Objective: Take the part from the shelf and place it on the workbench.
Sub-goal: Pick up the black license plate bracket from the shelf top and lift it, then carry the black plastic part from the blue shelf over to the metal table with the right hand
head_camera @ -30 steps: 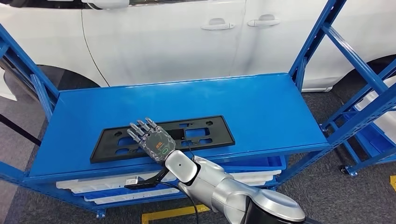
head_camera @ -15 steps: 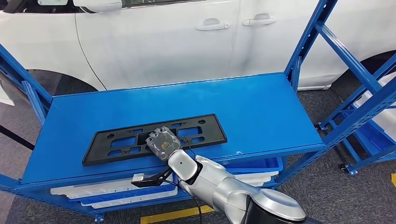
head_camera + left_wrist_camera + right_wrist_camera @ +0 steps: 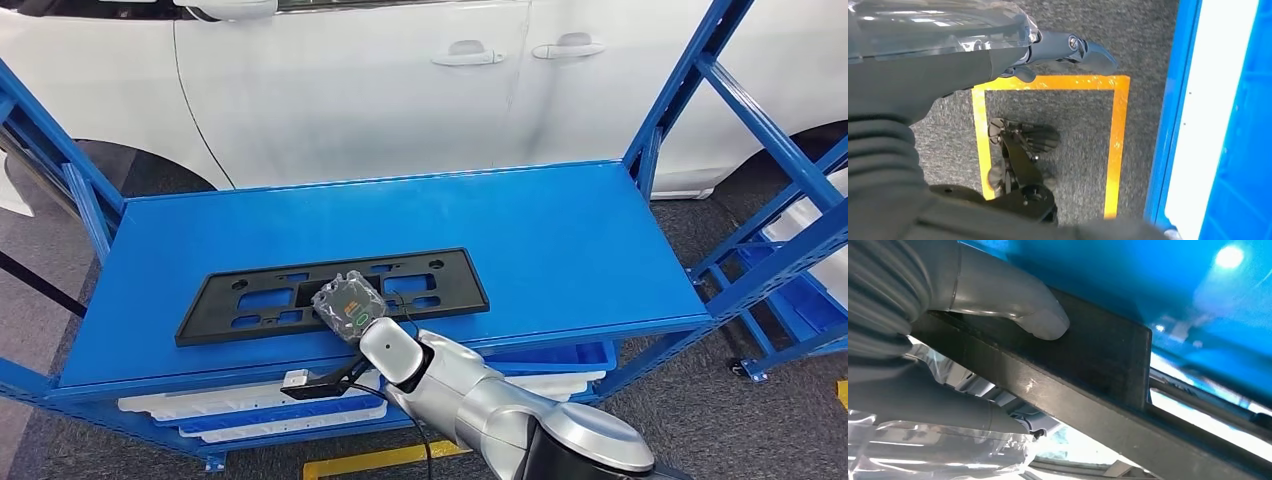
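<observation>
The part is a long black plastic plate frame [image 3: 250,300] lying flat on the top blue shelf [image 3: 400,215], near its front edge. My right hand [image 3: 348,306] sits at the middle of the frame's near edge with its fingers curled down over it. In the right wrist view the grey thumb [image 3: 1043,320] presses on one face of the black frame [image 3: 1098,365] and the fingers close on the other side. My left hand [image 3: 948,65] hangs over the floor holding nothing, with a dark finger [image 3: 1083,50] stretched out.
A white car [image 3: 350,80] stands close behind the shelf. Slanted blue uprights [image 3: 690,90] flank the shelf's right end. White trays [image 3: 250,410] lie on the lower level. A yellow floor marking [image 3: 1118,150] runs beside the rack's blue edge [image 3: 1178,125].
A second ago my right hand's fingers lay stretched out over the frame; now they are curled around its near edge. The camera has shifted slightly.
</observation>
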Motion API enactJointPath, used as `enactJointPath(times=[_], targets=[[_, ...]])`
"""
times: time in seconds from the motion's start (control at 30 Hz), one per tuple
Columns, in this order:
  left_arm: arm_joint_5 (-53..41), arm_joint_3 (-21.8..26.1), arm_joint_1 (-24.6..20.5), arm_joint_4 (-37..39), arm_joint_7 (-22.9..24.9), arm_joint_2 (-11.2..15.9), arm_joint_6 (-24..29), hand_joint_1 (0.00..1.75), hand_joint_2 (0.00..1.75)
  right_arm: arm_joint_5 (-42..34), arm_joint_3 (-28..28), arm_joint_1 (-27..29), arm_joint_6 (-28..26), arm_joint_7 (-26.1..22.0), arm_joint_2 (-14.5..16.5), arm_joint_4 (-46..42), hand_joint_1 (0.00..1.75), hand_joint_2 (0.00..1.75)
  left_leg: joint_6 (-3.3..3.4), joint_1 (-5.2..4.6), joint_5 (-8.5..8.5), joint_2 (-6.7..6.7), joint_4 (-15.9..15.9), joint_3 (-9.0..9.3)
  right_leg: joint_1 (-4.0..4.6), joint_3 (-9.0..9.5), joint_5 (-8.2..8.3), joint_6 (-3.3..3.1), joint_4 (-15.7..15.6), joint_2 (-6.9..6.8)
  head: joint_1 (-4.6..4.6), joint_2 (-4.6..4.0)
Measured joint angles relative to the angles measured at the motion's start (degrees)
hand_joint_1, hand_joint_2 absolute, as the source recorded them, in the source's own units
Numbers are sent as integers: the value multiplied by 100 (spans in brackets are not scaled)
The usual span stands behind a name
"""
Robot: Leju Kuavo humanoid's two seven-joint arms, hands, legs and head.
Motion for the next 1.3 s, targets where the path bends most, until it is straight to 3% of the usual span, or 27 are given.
enactJointPath(times=[0.03,0.1,0.17,0.23,0.3,0.33,0.37,0.43,0.5,0.53,0.63,0.7,0.8,0.83,0.87,0.9,1.0,1.07,1.17,1.3], targets=[[-9,-1,-2,0,10,-3,-10,0,175,-37,-33,-7,-14,-23,0,3,175,175,-29,2,-2,-1,-3,-5,23,77,43,-27,-184,0,0,0],[-15,0,-6,0,33,-5,-20,0,175,-130,-119,-15,-90,-88,-1,15,175,175,-100,9,5,1,-30,-3,41,86,45,-55,-253,4,0,0],[2,1,-12,0,37,2,-21,0,175,-260,-269,-21,-307,-240,-1,31,175,175,-154,15,-52,12,10,-8,8,135,85,-100,-341,1,-1,0],[43,6,-17,0,-6,8,-10,0,175,-455,-499,-46,-686,-540,-3,34,175,175,-186,20,-314,24,432,-188,-25,188,121,-143,-422,-7,-2,0],[119,43,-16,0,-80,8,43,0,175,-974,-931,-46,-1053,-1210,-67,-89,175,175,-220,25,-643,27,1172,-540,-16,196,117,-168,-425,-10,-2,0],[162,77,-13,0,-116,8,73,0,175,-1359,-1244,-13,-1141,-1668,-138,-260,175,175,-236,28,-709,28,1436,-676,-11,197,108,-169,-416,-11,-2,0],[199,110,-10,0,-141,8,96,0,175,-1766,-1579,37,-1145,-2127,-227,-500,175,175,-249,31,-666,29,1497,-719,-9,200,96,-163,-402,-12,-2,0],[263,170,-6,0,-191,19,91,0,175,-2626,-2256,192,-955,-2910,-430,-1217,175,175,-262,44,-306,34,991,-496,-16,207,52,-130,-347,-13,-2,0],[323,234,-14,0,-235,31,63,0,175,-3688,-2894,401,-556,-3527,-655,-2209,175,175,-238,46,-33,23,312,-172,-5,186,-11,-74,-257,-14,-2,0],[345,268,-21,0,-252,34,43,0,175,-4260,-3188,530,-278,-3753,-790,-2798,175,175,-204,41,7,8,140,-95,5,167,-32,-45,-222,-20,-1,0],[375,340,-9,0,-318,36,-70,0,175,-5841,-3986,993,707,-4156,-1285,-4800,175,175,-67,23,0,-49,83,-98,12,139,-59,42,-196,-51,-1,0],[392,386,17,0,-366,35,-142,0,175,-6743,-4370,1291,1419,-4319,-1574,-5958,175,175,5,33,17,-50,59,-89,-8,77,-203,111,-35,-47,-1,0],[431,446,23,0,-373,38,-150,0,175,-8048,-4705,1810,2711,-4337,-1951,-7355,175,175,59,35,30,-29,49,-82,-41,-370,-744,200,946,-31,0,0],[438,463,24,0,-362,38,-142,0,175,-8369,-4779,1994,3092,-4287,-2056,-7704,175,175,63,32,28,-28,50,-82,-50,-522,-852,214,1261,-30,0,0],[441,484,24,0,-346,38,-136,0,175,-8614,-4846,2156,3405,-4226,-2145,-7991,175,175,65,31,26,-27,50,-82,-55,-597,-855,218,1406,-30,0,0],[441,506,23,0,-326,38,-131,0,175,-8782,-4910,2277,3642,-4171,-2218,-8204,175,175,66,29,25,-26,51,-82,-57,-556,-742,213,1309,-31,0,0],[446,561,11,0,-231,38,-85,0,175,-9224,-5052,2433,4299,-3987,-2383,-8541,175,175,50,16,29,-28,52,-81,-43,8,-203,147,179,-29,-1,0],[468,586,1,0,-155,40,-30,0,175,-9507,-5089,2503,4749,-3857,-2467,-8591,175,175,2,1,44,-31,48,-85,-14,197,-68,101,-215,-24,-1,0],[501,619,-1,0,-98,43,1,0,175,-9659,-5091,2600,5024,-3778,-2519,-8588,175,175,-61,5,75,-32,25,-85,7,177,-37,63,-214,-20,0,0],[502,623,-1,0,-96,43,1,0,175,-9663,-5090,2612,5039,-3776,-2522,-8588,175,175,-70,6,82,-33,18,-83,9,175,-32,56,-213,-19,0,0]])
